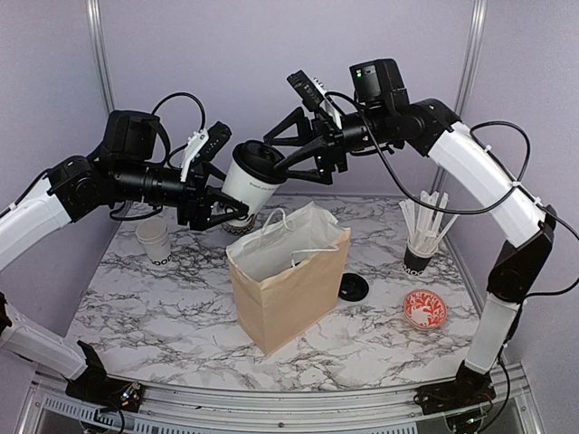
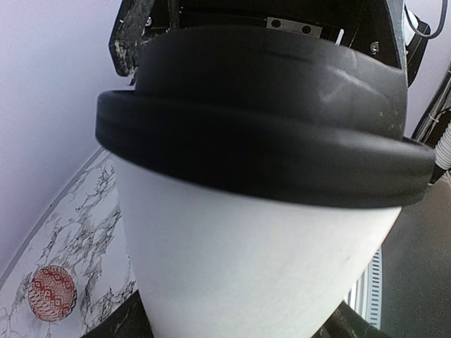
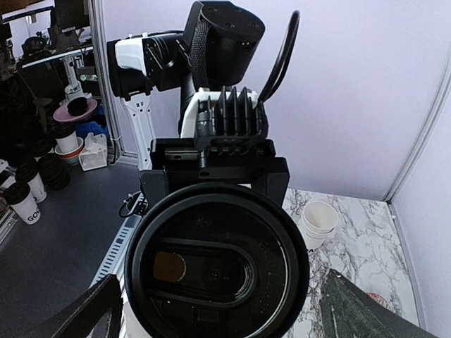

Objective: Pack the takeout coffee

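A takeout coffee cup, white with a black lid, hangs tilted in the air above the open brown paper bag. My left gripper is shut on the cup's lower body. In the left wrist view the cup wall and lid rim fill the frame. My right gripper stands open at the lid end, one finger on each side. In the right wrist view the lid top faces the camera, and the right finger stands apart from it.
A stack of empty white cups stands at the back left. A loose black lid lies right of the bag. Further right are a dark cup of white sticks and a red-patterned bowl.
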Controlling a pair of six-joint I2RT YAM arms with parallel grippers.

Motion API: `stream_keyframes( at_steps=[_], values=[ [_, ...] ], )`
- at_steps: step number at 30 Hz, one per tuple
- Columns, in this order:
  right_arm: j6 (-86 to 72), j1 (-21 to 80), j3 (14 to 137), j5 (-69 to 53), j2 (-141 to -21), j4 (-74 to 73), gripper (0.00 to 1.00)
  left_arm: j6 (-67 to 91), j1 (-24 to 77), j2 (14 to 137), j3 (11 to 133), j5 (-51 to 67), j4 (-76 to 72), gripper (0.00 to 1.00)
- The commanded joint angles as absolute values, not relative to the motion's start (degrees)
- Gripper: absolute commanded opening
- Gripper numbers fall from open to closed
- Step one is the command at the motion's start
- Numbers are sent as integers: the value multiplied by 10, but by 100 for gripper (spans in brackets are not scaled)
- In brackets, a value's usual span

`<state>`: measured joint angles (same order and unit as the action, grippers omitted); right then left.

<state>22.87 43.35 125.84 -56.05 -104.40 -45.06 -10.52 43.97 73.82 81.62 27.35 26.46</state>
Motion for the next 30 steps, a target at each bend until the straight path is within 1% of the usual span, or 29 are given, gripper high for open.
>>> stream_keyframes(
  at_steps=[1,9,11,14,16,18,26,28,30],
  values=[
    [236,439,1266,-579,-1047,-461,93,-111,445,743,836,270,274,73],
    [238,440,1260,-589,-1051,-462,80,-113,448,750,841,258,279,73],
    [238,440,1258,-585,-1051,-463,81,-112,451,751,843,257,279,73],
    [239,442,1257,-579,-1052,-466,86,-111,454,754,845,253,279,73],
    [240,444,1256,-570,-1053,-466,86,-110,455,755,846,252,279,73],
    [241,445,1257,-568,-1055,-467,84,-110,455,756,848,252,279,73],
    [250,445,1261,-568,-1059,-474,69,-109,457,757,852,243,279,74],
    [253,445,1265,-567,-1057,-478,68,-106,458,757,849,233,279,76],
    [260,445,1271,-565,-1053,-482,68,-105,458,754,843,218,279,82]
  ],
)
